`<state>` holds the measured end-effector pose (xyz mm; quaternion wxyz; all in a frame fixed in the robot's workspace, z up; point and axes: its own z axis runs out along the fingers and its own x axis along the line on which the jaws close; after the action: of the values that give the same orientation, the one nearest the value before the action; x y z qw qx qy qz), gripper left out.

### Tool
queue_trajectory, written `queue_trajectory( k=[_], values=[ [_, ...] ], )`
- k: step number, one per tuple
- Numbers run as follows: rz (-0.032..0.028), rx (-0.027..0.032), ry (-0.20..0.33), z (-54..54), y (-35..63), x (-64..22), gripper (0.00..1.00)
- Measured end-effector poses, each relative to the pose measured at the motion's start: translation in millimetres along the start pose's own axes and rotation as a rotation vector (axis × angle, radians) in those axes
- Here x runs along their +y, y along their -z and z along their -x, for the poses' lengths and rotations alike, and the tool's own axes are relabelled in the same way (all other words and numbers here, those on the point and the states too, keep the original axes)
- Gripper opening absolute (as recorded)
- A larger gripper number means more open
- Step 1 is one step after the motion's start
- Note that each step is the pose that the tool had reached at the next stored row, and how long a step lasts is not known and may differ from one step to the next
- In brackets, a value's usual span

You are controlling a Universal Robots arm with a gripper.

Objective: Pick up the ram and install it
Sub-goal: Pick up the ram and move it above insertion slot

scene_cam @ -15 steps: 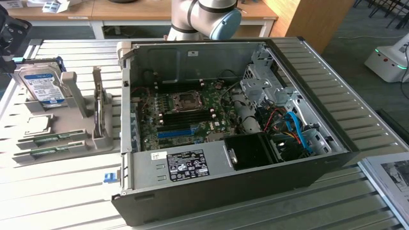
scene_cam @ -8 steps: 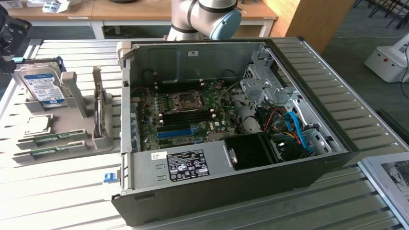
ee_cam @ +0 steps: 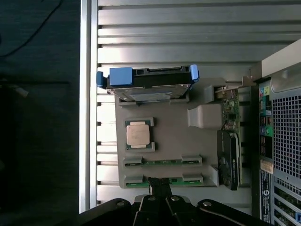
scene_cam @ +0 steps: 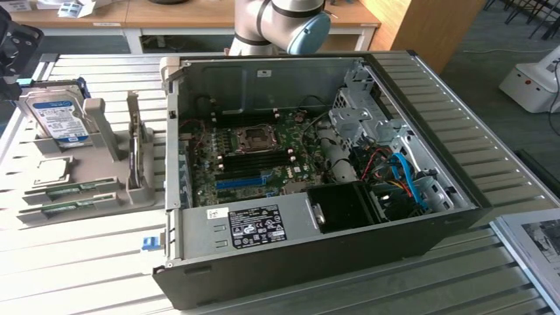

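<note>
Gripper (ee_cam: 160, 188) sits closest to the wrist cam. We see its jaws clenched tight w/ nothing between them. The tips hang over the ram (ee_cam: 162, 180) w/o gripping it, as far as we can tell. That ram lies flat in the outermost slot of the grey holder (ee_cam: 164, 127), along the holder's edge farthest from the hard drive (ee_cam: 148, 84). A 2nd green stick (ee_cam: 162, 162) lies in the next slot, parallel and just beside it. Processor chip (ee_cam: 139, 134) rests mid-holder, btw the sticks and the drive. An upright card (ee_cam: 230, 110) stands along the holder's edge nearest the PC case (scene_cam: 306, 262). In the ext. view we see the holder near the table's (scene_cam: 88, 262) edge on that view's left. The case is beside it w/ its side open and motherboard (scene_cam: 262, 164) exposed, and the robot arm (scene_cam: 280, 26) is behind the case.
</note>
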<state>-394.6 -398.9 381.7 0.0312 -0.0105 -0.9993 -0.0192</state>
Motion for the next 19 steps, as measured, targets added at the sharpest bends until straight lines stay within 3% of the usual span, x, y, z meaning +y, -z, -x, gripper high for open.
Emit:
queue_trajectory(
  k=[19],
  values=[
    [-0.0122,0.0074,0.194,0.0,-0.2,0.0,0.10]
  ],
)
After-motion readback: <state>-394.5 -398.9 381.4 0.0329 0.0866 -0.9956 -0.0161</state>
